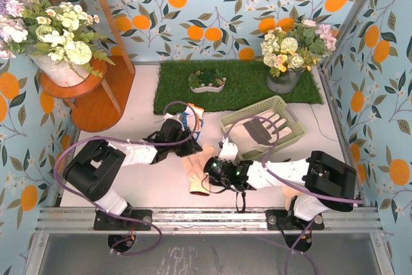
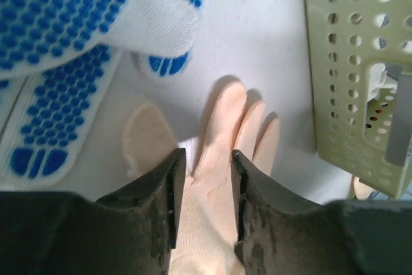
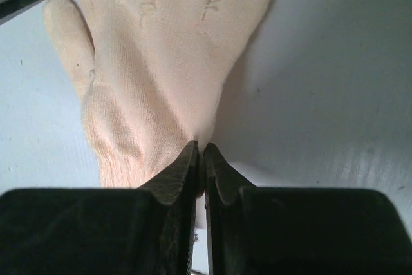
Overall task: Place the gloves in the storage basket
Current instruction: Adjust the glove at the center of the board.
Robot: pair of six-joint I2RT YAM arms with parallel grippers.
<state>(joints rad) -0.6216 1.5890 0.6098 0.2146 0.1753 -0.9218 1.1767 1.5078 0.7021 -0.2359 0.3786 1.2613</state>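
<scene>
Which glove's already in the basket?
The grey-and-cream glove: it alone lies inside the basket. The peach glove and the blue-and-white glove are out on the table.

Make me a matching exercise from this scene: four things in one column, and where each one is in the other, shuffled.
Things
1. grey glove
2. peach glove
3. blue-dotted glove
4. plant dish

Places
A. on the grass mat
B. pinched in the right gripper
C. in the basket
D. on the bare table, by the left gripper

Pairs: 1-C, 2-B, 3-D, 4-A
</scene>
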